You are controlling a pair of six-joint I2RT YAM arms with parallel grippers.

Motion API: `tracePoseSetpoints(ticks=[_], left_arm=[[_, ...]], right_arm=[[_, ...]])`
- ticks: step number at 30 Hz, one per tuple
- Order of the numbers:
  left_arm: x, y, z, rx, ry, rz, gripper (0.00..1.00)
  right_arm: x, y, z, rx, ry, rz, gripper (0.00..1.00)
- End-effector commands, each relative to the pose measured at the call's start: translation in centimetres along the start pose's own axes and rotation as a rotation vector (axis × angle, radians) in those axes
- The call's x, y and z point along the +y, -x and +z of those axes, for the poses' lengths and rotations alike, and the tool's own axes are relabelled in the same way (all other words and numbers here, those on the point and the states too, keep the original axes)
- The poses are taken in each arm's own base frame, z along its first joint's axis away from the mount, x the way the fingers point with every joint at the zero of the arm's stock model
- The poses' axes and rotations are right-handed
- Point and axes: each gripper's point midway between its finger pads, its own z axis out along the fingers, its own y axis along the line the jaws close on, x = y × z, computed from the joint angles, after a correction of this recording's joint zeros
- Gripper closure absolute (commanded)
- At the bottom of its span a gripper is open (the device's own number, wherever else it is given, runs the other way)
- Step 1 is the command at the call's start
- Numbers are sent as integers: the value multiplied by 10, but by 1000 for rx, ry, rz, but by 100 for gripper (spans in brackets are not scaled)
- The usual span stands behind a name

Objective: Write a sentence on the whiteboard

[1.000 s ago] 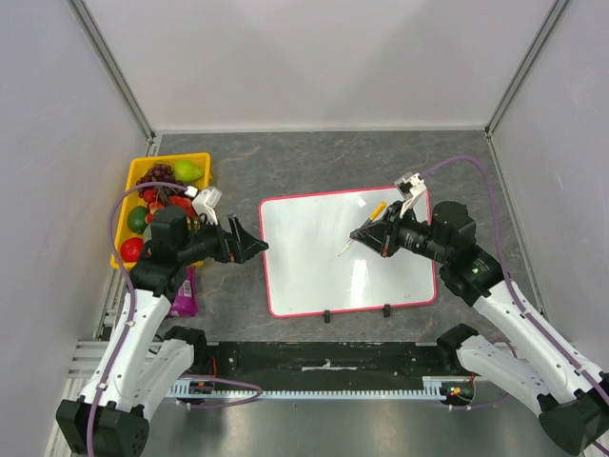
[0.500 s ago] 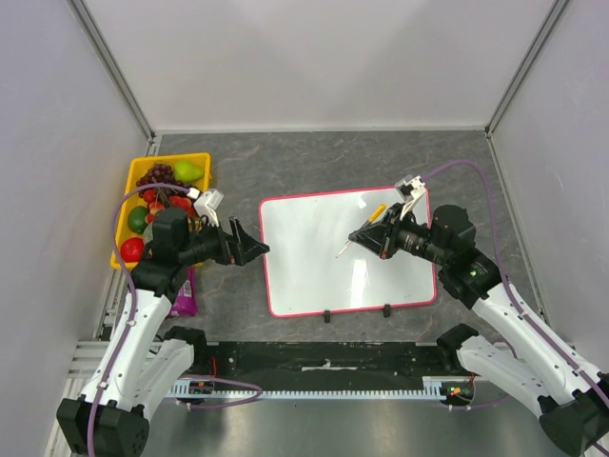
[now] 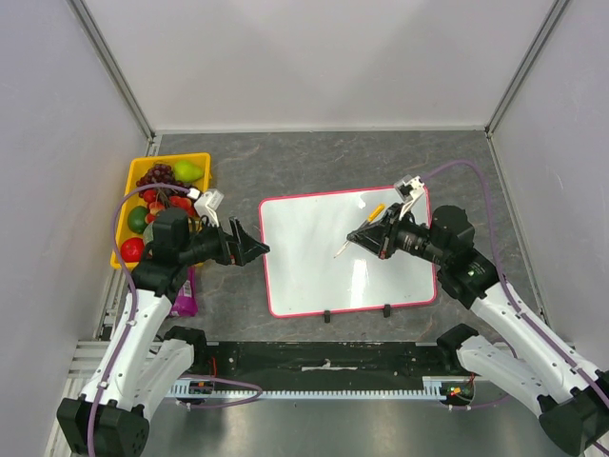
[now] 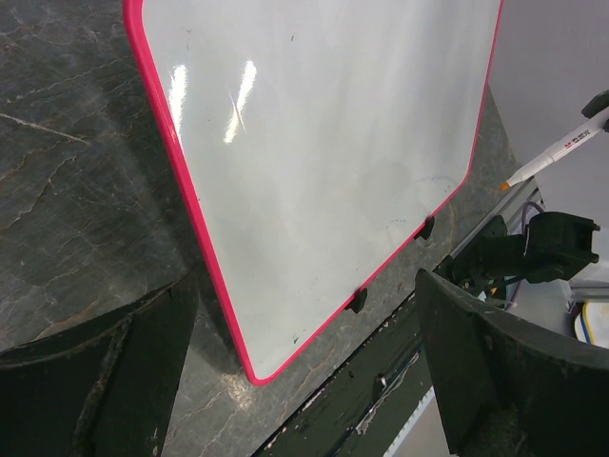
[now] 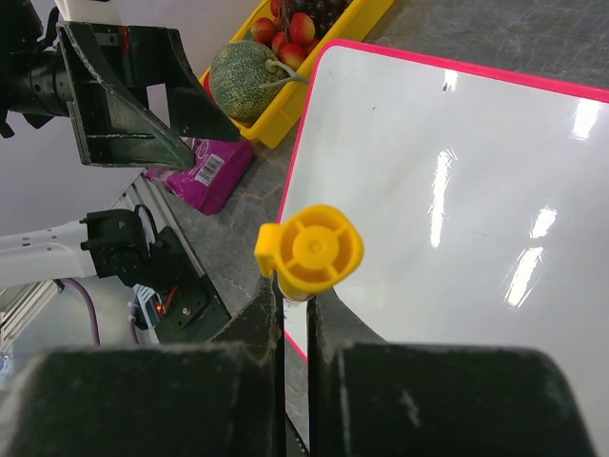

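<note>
The right gripper (image 3: 366,235) is clamped on a marker (image 3: 343,248), its jaws pressed against the barrel just below the yellow end cap (image 5: 309,249). It reaches in from 3 o'clock, and the tip points down over the middle of the whiteboard (image 3: 304,271); contact with the board cannot be determined. The left gripper (image 3: 249,242) is spread wide, holds nothing, and hovers at the board's 9 o'clock edge. The whiteboard lies flat at the centre of a grey marbled table (image 3: 285,162), with its two black feet (image 3: 326,315) on the 6 o'clock edge. Pale panels wall the cell. At 9 to 10 o'clock from the board stands a yellow tray (image 3: 133,172) of fruit (image 3: 186,170), with a purple packet (image 3: 185,297) near it.
</note>
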Motion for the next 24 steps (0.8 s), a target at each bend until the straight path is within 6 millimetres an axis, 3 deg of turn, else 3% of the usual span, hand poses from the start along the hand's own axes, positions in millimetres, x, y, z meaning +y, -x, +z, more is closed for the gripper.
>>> tracePoseSetpoints(ticks=[1,11,24], left_arm=[[-6,5,0,-20,-40,50,1],[-6,1,3,4,-62,40,0],[-7,3,4,-4,-72,38,0]], right_arm=[[6,11,3,-47,38,-27,100],[2,12,5,-44,19,-38,100],[11,20,-2,-71,38,-46,100]])
